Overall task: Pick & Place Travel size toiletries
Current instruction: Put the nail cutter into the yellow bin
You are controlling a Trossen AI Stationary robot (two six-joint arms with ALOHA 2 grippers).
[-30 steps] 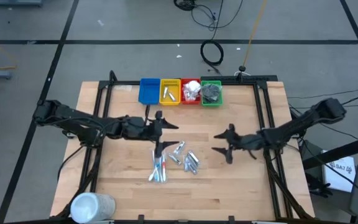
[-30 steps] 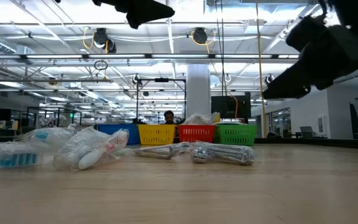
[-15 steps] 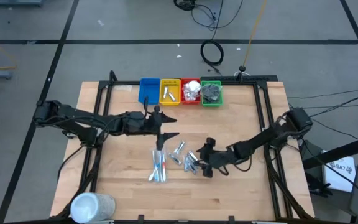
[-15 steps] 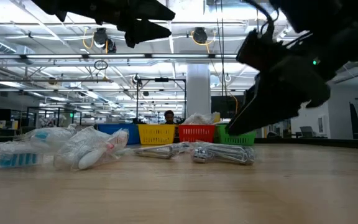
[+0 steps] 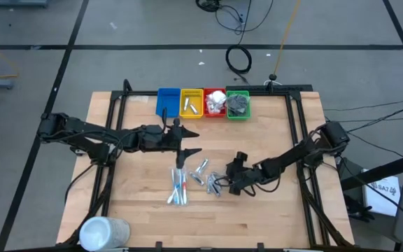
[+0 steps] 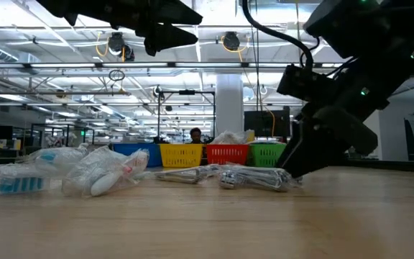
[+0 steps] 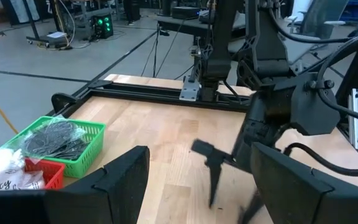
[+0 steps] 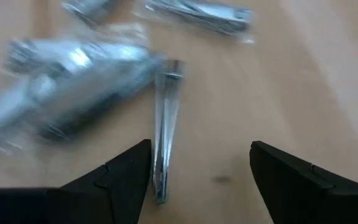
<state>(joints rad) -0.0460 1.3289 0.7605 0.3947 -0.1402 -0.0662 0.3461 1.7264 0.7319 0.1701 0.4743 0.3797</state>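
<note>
- At the table's middle, just toward five o'clock from centre, the right gripper (image 5: 224, 183) hangs low over the loose cluster of short silver tubes in clear wrap (image 5: 212, 180), its two dark fingers (image 8: 120, 180) spread wide and holding nothing.
- In the right wrist view one slim silver tube (image 8: 165, 124) lies lengthwise between the open jaws, with a fatter, blurred wrapped bundle (image 8: 67, 78) just beside it.
- To do this step well, I judge the gripper should settle so the slim tube sits centred between the fingers, then close across its narrow width, not along its length.
- The neighbour's wrap nearly touches the tube; a pinch that strays toward it may well drag both pieces up together.
- Whether the fingertips already touch the wood is hard to tell from the low view; descend gently, as foil tubes roll.
- At nine o'clock from the cluster lie the slim clear-wrapped blue and red sticks (image 5: 179, 189), apart from the tubes and not in the way.
- The left gripper (image 5: 185, 142) waits above the table at about eleven o'clock from the cluster, jaws wide and empty.
- At twelve o'clock, along the far edge, stand the blue (image 5: 166, 102), yellow (image 5: 191, 103), red (image 5: 214, 102) and green (image 5: 237, 103) plastic bins; silver tubes (image 5: 192, 106) already lie in the yellow one, so it looks the likely destination.
</note>
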